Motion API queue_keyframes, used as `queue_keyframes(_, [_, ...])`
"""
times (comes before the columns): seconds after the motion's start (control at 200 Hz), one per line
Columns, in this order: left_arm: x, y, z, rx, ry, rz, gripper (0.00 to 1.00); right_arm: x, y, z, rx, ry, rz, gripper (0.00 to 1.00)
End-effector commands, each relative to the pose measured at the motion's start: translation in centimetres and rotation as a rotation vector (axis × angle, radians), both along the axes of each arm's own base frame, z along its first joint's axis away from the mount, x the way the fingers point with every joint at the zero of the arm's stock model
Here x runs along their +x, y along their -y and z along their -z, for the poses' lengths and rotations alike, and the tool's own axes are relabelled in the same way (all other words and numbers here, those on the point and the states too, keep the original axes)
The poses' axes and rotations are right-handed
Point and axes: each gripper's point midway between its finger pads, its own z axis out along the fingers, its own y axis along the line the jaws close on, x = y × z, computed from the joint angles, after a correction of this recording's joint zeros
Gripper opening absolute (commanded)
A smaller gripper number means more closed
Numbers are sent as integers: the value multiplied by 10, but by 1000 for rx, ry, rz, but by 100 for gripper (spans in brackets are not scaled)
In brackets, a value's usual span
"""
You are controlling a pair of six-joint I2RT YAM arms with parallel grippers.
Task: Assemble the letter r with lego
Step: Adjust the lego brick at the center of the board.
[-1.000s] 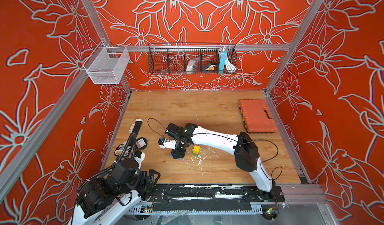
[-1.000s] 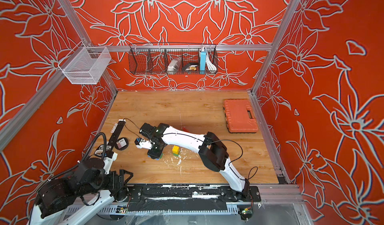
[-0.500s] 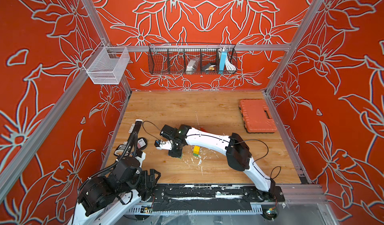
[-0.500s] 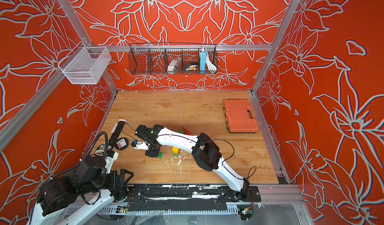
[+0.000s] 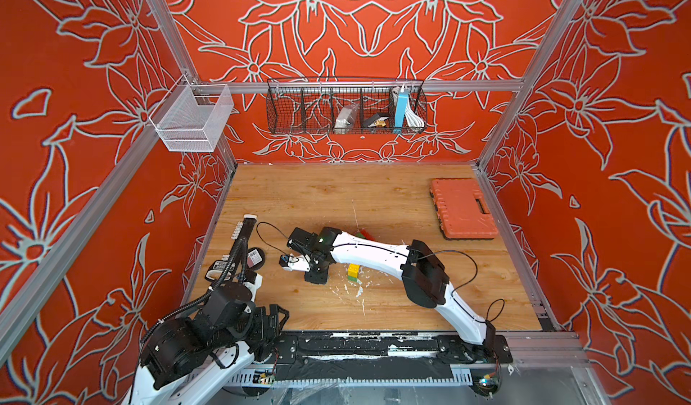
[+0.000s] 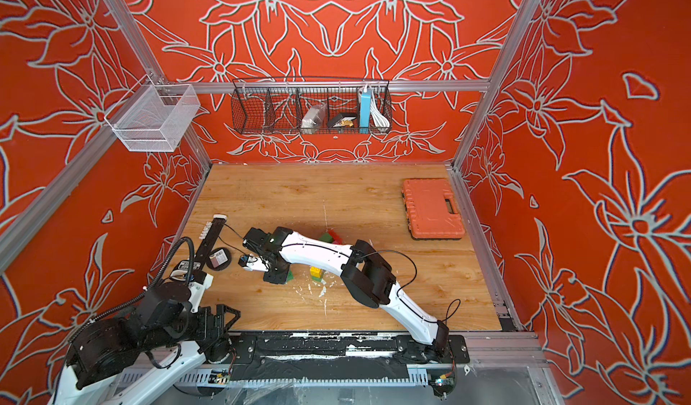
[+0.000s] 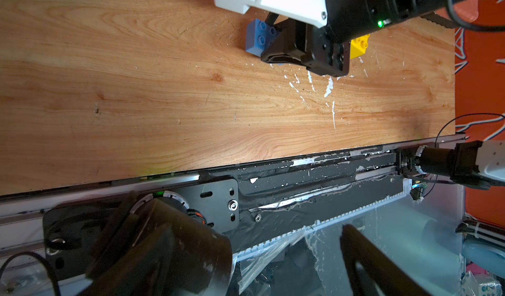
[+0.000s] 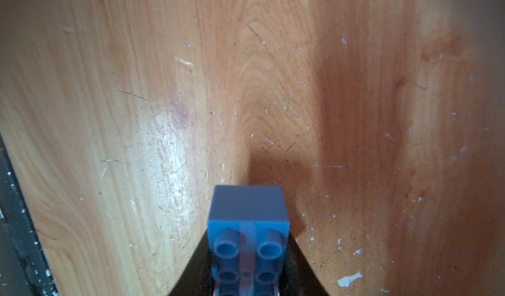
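My right gripper (image 8: 247, 264) is shut on a blue lego brick (image 8: 247, 223), studs facing the camera, low over the wooden table. The left wrist view shows the same blue brick (image 7: 258, 38) in the black fingers (image 7: 281, 51), with a yellow brick (image 7: 359, 44) behind them. In both top views the right gripper (image 5: 316, 272) (image 6: 276, 274) points down at the table's left-centre and hides the blue brick. The yellow brick (image 5: 353, 270) sits on a green one just right of it. Green (image 5: 359, 233) and red (image 5: 369, 234) bricks peek out behind the right arm. My left gripper (image 5: 276, 315) stands open over the front rail.
An orange ribbed case (image 5: 461, 208) lies at the back right. A round black item (image 5: 255, 259) and a long black strip (image 5: 245, 231) lie by the left wall. A wire basket (image 5: 346, 106) and a white mesh bin (image 5: 190, 119) hang on the walls.
The right arm has moved a little lower, still holding the blue brick. The left arm has stayed still.
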Motion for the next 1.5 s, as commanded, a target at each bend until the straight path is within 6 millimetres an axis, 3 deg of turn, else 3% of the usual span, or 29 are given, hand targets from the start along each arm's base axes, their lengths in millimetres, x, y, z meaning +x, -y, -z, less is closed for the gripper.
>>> queue_keyframes(0.0, [-2,-2,0,12,-3,8,95,2,2,-1,-20,34,-19,0])
queue_keyframes(0.335, [-1,-1,0,14,-2,13,95,26,2,-9,-31,100,66,0])
queue_keyframes(0.625, [2,2,3,16,-5,22,95,57,13,-25,-24,101,384,0])
queue_keyframes(0.721, [4,4,4,20,-13,25,95,62,29,-23,-73,105,502,0])
queue_keyframes(0.936, [4,5,5,23,-17,34,95,59,33,-6,-72,44,634,0])
queue_keyframes(1.096, [4,5,5,19,-13,33,95,56,23,2,-11,-14,697,0])
queue_keyframes(1.496, [4,5,5,16,-7,37,95,63,19,-10,63,-21,811,0])
